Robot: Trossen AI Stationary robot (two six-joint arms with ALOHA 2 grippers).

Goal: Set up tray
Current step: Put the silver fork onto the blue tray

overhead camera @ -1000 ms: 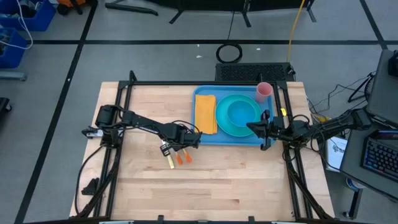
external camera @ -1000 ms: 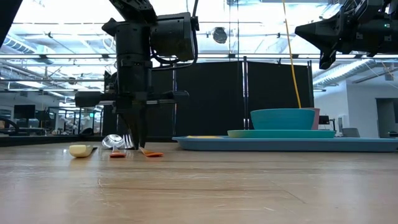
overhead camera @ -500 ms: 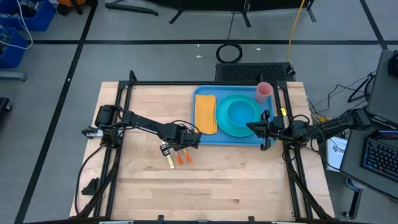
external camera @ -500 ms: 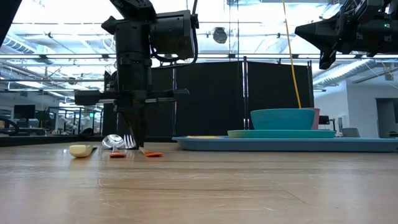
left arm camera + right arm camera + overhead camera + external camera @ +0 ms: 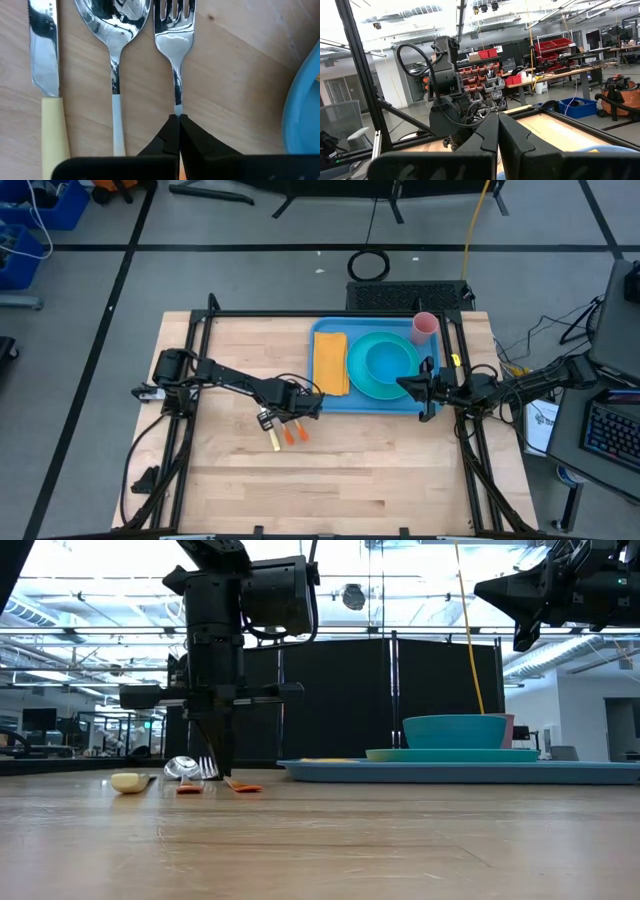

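Left gripper [image 5: 178, 120], clenched on the neck of the fork [image 5: 174, 30], stands upright on the table [image 5: 230, 480] beside the spoon [image 5: 116, 30] and knife [image 5: 46, 55]. Lift straight up so the neighbours stay put (handles lie close). Beyond, the tray [image 5: 326, 402] holds a napkin [image 5: 331, 361], plate [image 5: 356, 376], bowl [image 5: 391, 359] and pink cup [image 5: 424, 326]; right gripper [image 5: 412, 384], fingers together and empty, hovers over its right edge

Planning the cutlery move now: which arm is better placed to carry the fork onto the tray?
Left. Its hand is shut on the fork beside the tray. The right hand hangs shut, raised over the tray's far side.
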